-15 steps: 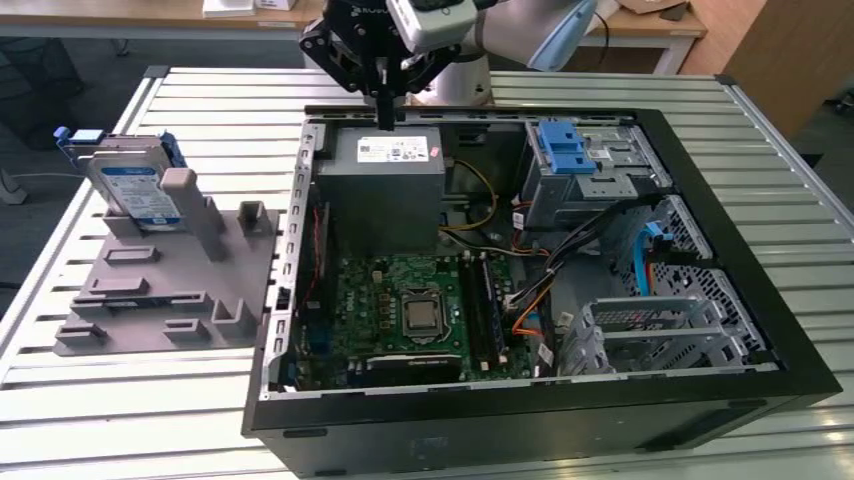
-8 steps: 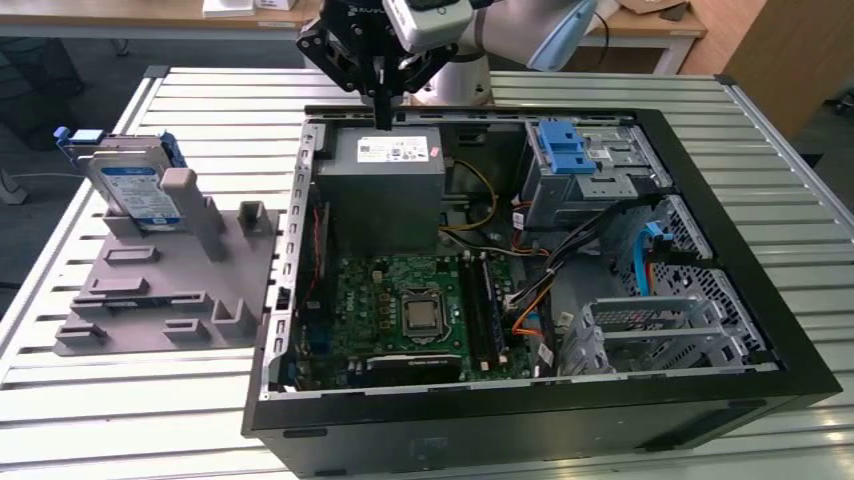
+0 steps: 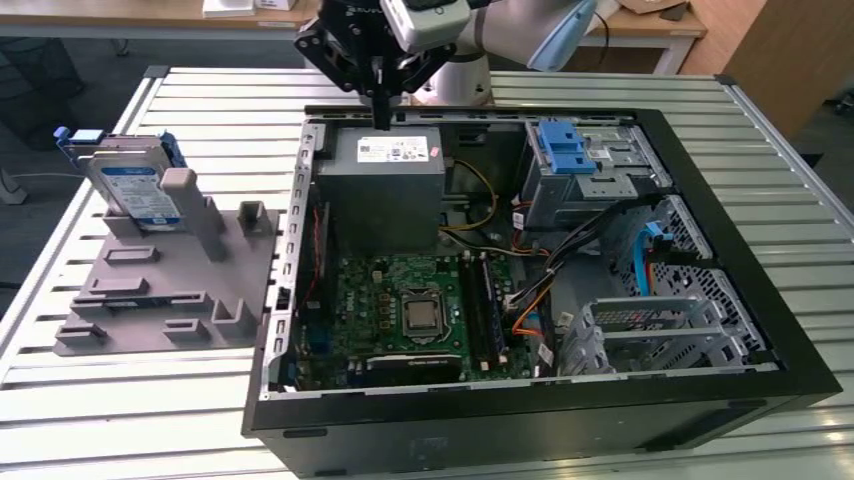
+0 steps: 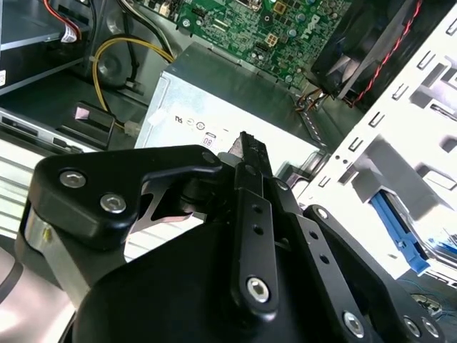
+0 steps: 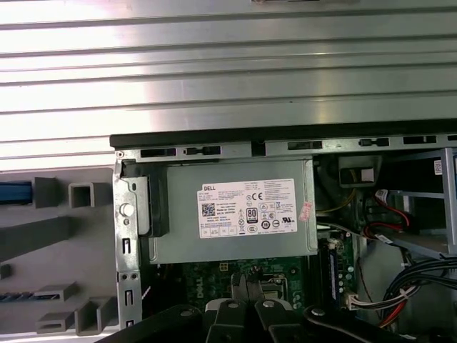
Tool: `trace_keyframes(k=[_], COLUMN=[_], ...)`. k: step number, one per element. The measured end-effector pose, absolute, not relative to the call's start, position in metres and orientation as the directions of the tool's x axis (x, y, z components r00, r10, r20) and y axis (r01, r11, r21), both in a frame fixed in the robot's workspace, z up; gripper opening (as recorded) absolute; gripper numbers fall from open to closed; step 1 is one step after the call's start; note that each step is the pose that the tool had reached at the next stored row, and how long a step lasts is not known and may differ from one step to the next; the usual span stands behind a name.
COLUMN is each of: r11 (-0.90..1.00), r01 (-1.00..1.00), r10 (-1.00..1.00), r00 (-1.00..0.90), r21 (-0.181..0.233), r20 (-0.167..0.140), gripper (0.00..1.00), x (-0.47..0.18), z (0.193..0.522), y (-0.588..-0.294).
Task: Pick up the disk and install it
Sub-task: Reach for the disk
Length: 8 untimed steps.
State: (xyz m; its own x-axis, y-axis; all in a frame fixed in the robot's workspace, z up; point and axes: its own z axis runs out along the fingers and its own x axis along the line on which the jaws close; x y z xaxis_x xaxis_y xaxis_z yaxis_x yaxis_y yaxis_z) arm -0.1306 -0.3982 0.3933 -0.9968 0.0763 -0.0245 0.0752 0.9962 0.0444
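Here, disk (image 3: 135, 190) stands in grey rack (image 3: 150, 292); end effector (image 3: 384, 122) pinched closed, empty.

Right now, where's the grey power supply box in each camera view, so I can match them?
Exterior view: power supply box below the hand, beside the motherboard.
Second wrist view: past the hand, before the motherboard.
First wrist view: between case wall and motherboard.
Shared landmark: the green motherboard.

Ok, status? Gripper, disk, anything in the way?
Gripper shut, empty, over the grey power-supply box with white sticker. Silver-grey hard drive in blue bracket upright in the grey plastic holder, exterior view's left, untouched. Nothing over the drive.
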Motion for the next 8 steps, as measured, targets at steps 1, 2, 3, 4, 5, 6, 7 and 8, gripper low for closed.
trace_keyframes(k=[1,2,3,4,5,6,7,8], r11=[0.996,0.996,0.996,0.996,0.996,0.996,0.996,0.996], r01=[0.075,0.075,0.075,0.075,0.075,0.075,0.075,0.075], r10=[0.076,0.076,0.076,0.076,0.076,0.076,0.076,0.076], r00=[-0.997,-0.997,-0.997,-0.997,-0.997,-0.997,-0.997,-0.997], r21=[0.044,0.044,0.044,0.044,0.044,0.044,0.044,0.044], r20=[-0.024,-0.024,-0.024,-0.024,-0.024,-0.024,-0.024,-0.024], gripper=[0.11,0.11,0.11,0.11,0.11,0.11,0.11,0.11], x=[-0.1311,-0.1316,-0.1322,-0.1325,-0.1326,-0.1326,-0.1331,-0.1339], z=[0.3932,0.3933,0.3933,0.3933,0.3932,0.3933,0.3931,0.3923], y=[-0.3982,-0.3982,-0.3981,-0.3981,-0.3981,-0.3981,-0.3981,-0.3981])
